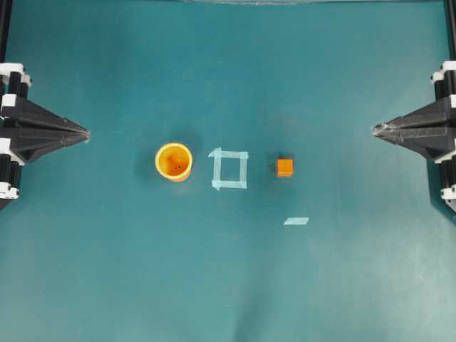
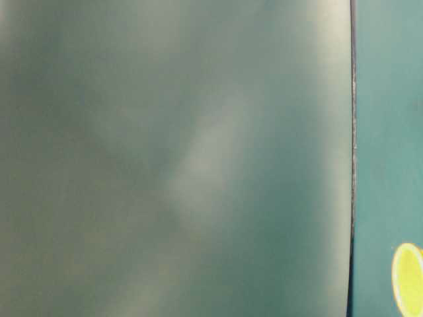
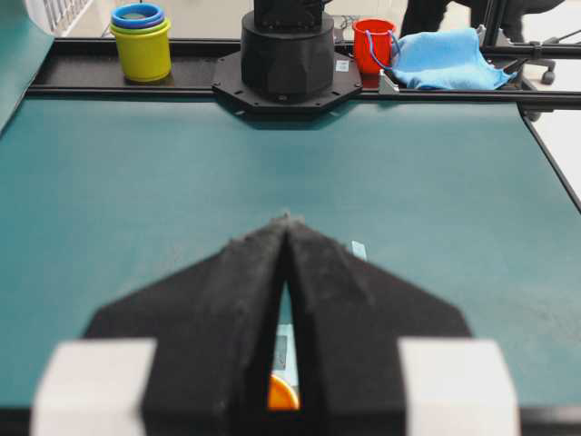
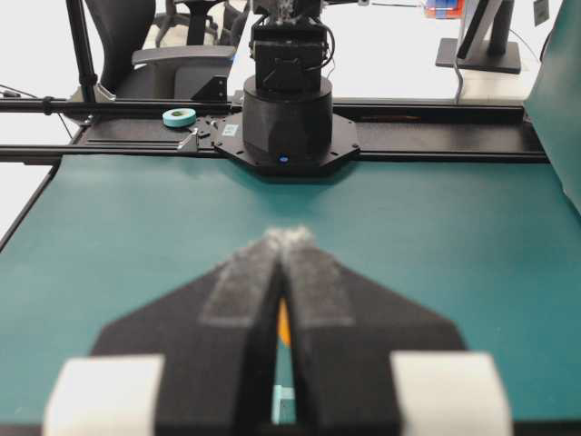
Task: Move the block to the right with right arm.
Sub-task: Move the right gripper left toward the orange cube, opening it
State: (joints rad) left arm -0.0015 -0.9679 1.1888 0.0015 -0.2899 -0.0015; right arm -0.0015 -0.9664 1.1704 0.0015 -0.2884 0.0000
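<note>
Three things lie in a row across the middle of the teal table (image 1: pixel 228 285): a round yellow-orange cup (image 1: pixel 174 162) on the left, a square outline of pale tape (image 1: pixel 229 169) in the centre, and the block (image 1: pixel 285 167), a small orange cube, just right of that square. A short loose strip of tape (image 1: pixel 296 221) lies a little nearer the bottom edge, below and right of the block.

The left hand (image 1: pixel 87 133) and the right hand (image 1: pixel 375 129) sit at opposite edges of the table, both well apart from the row. Each has its two black fingers pressed together to a point, with nothing between them. Nothing stands between the right hand and the block; the table there is bare.

From the right wrist view, the hand's own fingers (image 4: pixel 238 300) cover most of the row, leaving only a sliver of orange and a bit of tape in the slit. The left wrist view likewise shows an orange sliver low in the slit, with part of the tape square just above it and the loose strip right of the fingertips. Beyond the table's far edge there are stacked cups (image 3: pixel 141 41), a red pail (image 3: pixel 373 44) and a blue cloth (image 3: pixel 447 60); the opposite side has a roll of tape (image 4: pixel 179 116).

The table-level view is almost wholly filled by a blurred grey-green surface that I cannot identify; only the cup's rim (image 2: pixel 408 279) shows at its lower right, cut off.
</note>
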